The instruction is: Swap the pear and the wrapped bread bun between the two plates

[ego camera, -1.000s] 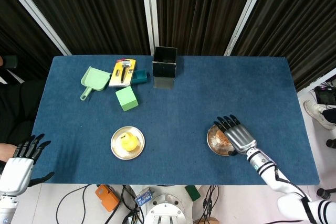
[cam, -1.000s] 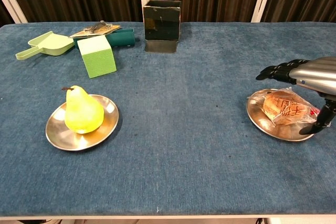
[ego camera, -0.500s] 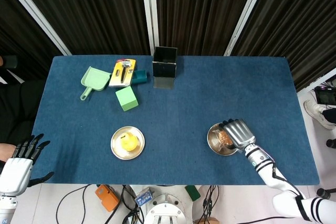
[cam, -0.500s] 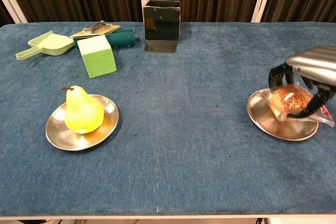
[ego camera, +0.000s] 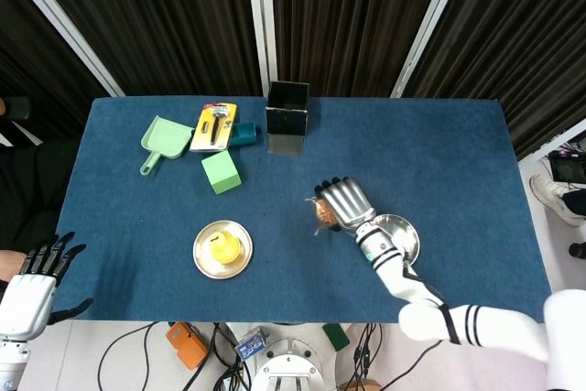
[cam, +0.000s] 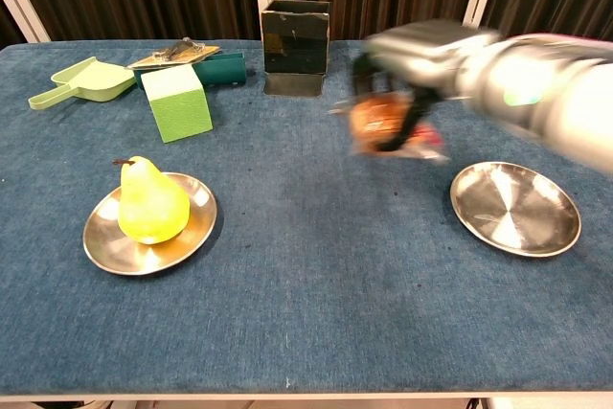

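My right hand (ego camera: 346, 200) (cam: 412, 59) grips the wrapped bread bun (cam: 381, 120) (ego camera: 322, 211) and holds it in the air over the middle of the table, blurred by motion in the chest view. The right plate (cam: 515, 208) (ego camera: 401, 233) lies bare to the right of it. A yellow pear (cam: 149, 203) (ego camera: 221, 246) stands upright on the left plate (cam: 107, 251) (ego camera: 203, 261). My left hand (ego camera: 41, 276) hangs open off the table's front left corner, holding nothing.
At the back stand a black open box (cam: 296, 35) (ego camera: 287, 108), a green block (cam: 177, 101), a light green dustpan (cam: 79, 79), a dark teal box (cam: 220, 68) and a yellow packaged tool (ego camera: 214, 125).
My right hand closed around the bun on the right plate, lifted it off and carried it left toward the table's middle. The right plate now lies bare. The left hand stayed put.
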Tool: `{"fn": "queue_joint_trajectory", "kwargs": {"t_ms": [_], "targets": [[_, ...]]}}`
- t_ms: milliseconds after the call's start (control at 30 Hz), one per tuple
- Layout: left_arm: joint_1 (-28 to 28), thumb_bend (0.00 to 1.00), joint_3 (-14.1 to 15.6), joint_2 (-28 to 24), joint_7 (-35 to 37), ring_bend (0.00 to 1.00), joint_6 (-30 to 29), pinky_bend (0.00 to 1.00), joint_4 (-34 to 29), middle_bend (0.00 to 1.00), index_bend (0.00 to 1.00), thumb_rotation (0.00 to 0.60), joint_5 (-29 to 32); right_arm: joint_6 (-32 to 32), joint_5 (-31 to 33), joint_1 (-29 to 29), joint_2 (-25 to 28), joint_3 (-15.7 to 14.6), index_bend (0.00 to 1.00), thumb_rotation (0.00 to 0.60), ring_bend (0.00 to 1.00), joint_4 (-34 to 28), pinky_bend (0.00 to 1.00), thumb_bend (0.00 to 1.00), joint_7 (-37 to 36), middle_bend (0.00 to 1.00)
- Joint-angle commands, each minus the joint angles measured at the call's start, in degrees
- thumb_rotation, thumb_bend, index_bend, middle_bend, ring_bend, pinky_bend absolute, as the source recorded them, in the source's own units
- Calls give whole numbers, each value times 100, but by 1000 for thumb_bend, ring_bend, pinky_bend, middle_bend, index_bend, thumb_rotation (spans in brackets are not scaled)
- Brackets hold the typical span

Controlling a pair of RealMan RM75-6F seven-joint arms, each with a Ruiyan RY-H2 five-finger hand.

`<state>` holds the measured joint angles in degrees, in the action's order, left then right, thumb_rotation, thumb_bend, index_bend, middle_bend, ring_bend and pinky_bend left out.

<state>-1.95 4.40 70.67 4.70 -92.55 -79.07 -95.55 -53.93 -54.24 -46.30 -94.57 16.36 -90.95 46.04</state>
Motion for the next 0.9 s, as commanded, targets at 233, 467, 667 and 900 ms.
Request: {"fn": "queue_joint_trajectory", "kwargs": {"t_ms": [233, 467, 667, 900], "targets": [[-11, 30, 4, -49, 108, 0, -33, 81, 7, 35, 165, 600, -5, -118, 1155, -991, -1250, 64, 3, 600, 131, 1075, 331, 346, 830, 153], [-26, 30, 52, -47, 156, 0, -122, 81, 44, 35, 165, 600, -133, -335, 777, -652, -458, -278, 0, 515, 11, 71, 262, 181, 442, 4], [75, 59, 162, -2, 198, 0, 6, 81, 87, 35, 165, 600, -335, -1684, -1558, 722, 1508, -1855, 0, 485, 0, -1567, 104, 179, -187, 0], [467, 79, 228, 279, 28, 0, 415, 104, -207, 28, 139, 600, -744, -4223, -3882, 2806, 2619, -3487, 0, 478, 0, -712, 0, 179, -2072, 0]]}}
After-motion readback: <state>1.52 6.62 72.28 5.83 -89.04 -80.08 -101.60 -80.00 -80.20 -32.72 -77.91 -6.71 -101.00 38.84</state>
